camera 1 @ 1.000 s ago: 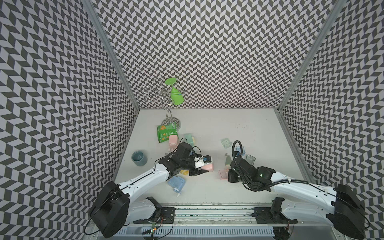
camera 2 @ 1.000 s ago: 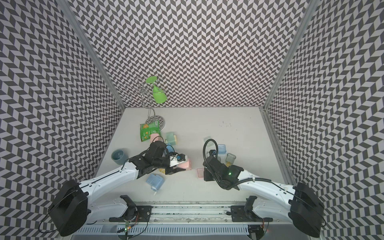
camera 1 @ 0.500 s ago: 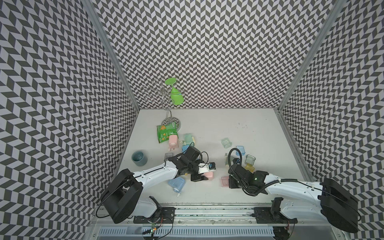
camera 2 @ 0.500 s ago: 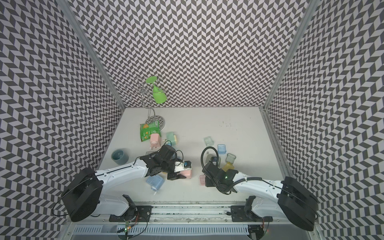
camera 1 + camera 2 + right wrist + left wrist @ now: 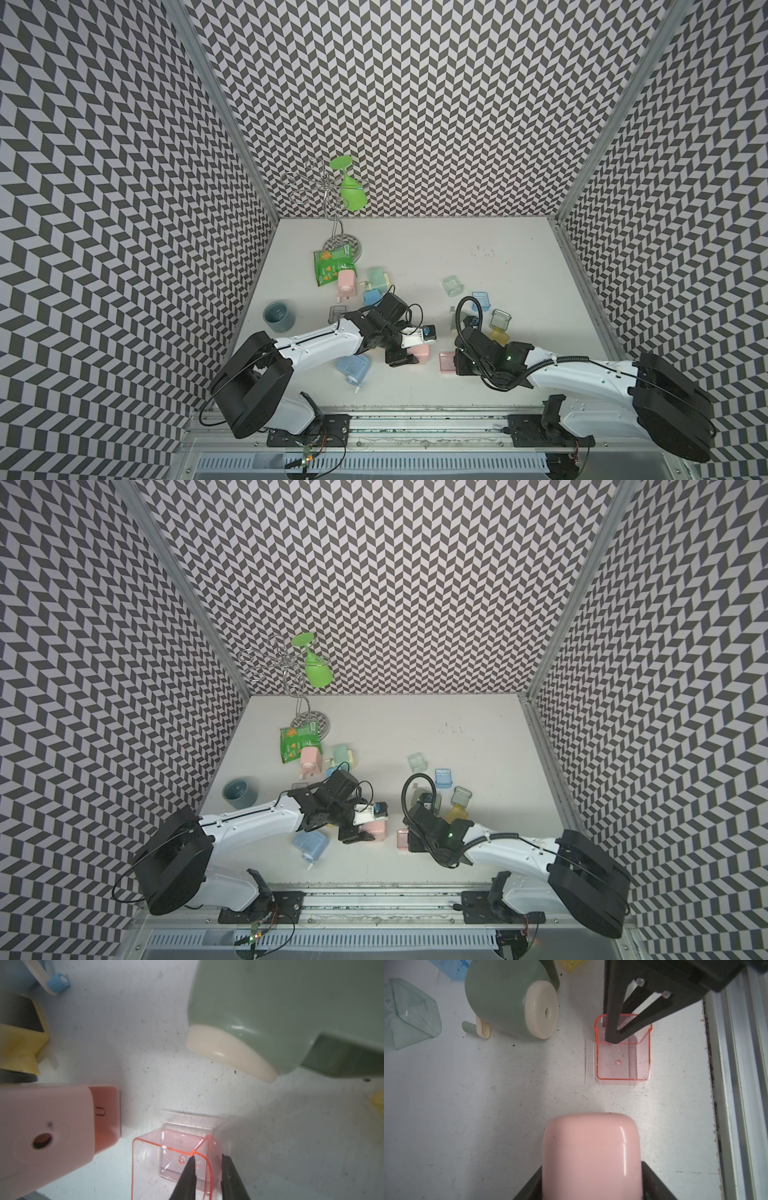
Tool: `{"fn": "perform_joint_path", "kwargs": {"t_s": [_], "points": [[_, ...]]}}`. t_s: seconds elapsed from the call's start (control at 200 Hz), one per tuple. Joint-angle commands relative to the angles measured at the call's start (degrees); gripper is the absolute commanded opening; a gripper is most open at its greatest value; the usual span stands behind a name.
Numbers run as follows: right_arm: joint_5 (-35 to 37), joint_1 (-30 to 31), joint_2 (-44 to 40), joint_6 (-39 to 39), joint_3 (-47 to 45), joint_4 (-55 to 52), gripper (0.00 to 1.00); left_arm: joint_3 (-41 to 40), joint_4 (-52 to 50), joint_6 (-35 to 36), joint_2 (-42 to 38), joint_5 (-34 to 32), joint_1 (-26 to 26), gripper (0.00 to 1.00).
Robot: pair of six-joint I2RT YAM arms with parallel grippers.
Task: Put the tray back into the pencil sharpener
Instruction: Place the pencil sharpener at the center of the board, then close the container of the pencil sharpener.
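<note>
At the left of the table (image 5: 415, 249) a grey-blue cup (image 5: 278, 316) stood upright, and nearer the front edge a blue sharpener (image 5: 352, 368) lay just beside the left arm. The left gripper (image 5: 591, 1167) had the pink pencil sharpener (image 5: 417, 355) between its fingers (image 5: 654, 1180). They stood wide and close against both flanks of the body, but whether they pressed on it or only flanked it could not be told. To the right of it, out of the sharpener and not touching it, the clear orange-pink tray (image 5: 623, 1064) sat on the table with its open side up. The right gripper (image 5: 207, 1157) reached down at the tray's end away from the sharpener, its jaws a narrow way apart. One fingertip (image 5: 190, 1174) was inside the tray and the other outside. The thin wall ran between them with a gap on each side, so nothing was gripped. Behind that gripper a sage-green sharpener (image 5: 508, 997) lay on its side, and a yellowish tray (image 5: 498, 334) lay further right.
</note>
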Motion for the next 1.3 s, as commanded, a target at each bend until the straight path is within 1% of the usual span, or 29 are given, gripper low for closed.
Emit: {"fn": "perform_joint_path", "kwargs": {"t_s": [0.0,0.07,0.135,0.381,0.506,0.721,1.052,1.197,1.297], "points": [[-0.43,-0.25,-0.70,0.70,-1.00,3.73,0.23,-0.30,1.26,-0.20,-1.44,0.15,-0.47,0.73],[-0.39,-0.47,-0.44,0.29,-1.08,4.04,0.23,-0.75,1.52,-0.12,-1.81,0.56,-0.39,0.74],[-0.66,-0.65,-0.21,0.23,-1.24,4.70,0.22,-1.12,1.85,0.17,-1.69,0.91,-0.41,0.72],[-1.90,-1.76,0.60,0.73,-1.04,7.43,0.17,-0.81,1.44,0.26,-0.52,1.43,-0.60,0.55],[-1.72,-2.10,2.49,1.29,0.57,7.16,0.15,-0.68,1.35,0.27,-0.71,1.87,-0.69,0.51],[-3.55,-2.20,5.00,3.31,1.92,8.62,0.12,-0.69,1.86,-0.79,-0.63,1.76,-0.87,0.49],[-4.67,-2.24,7.68,4.45,4.34,9.56,0.12,-0.87,2.67,-1.06,-0.61,2.09,-0.98,0.50],[-4.18,-2.20,8.42,4.90,5.15,8.08,0.16,-0.95,2.77,-1.02,-0.76,1.89,-1.00,0.50],[-2.90,-2.22,7.14,4.55,5.11,6.33,0.18,-0.83,2.90,-0.90,-0.52,1.78,-0.98,0.50]]}}
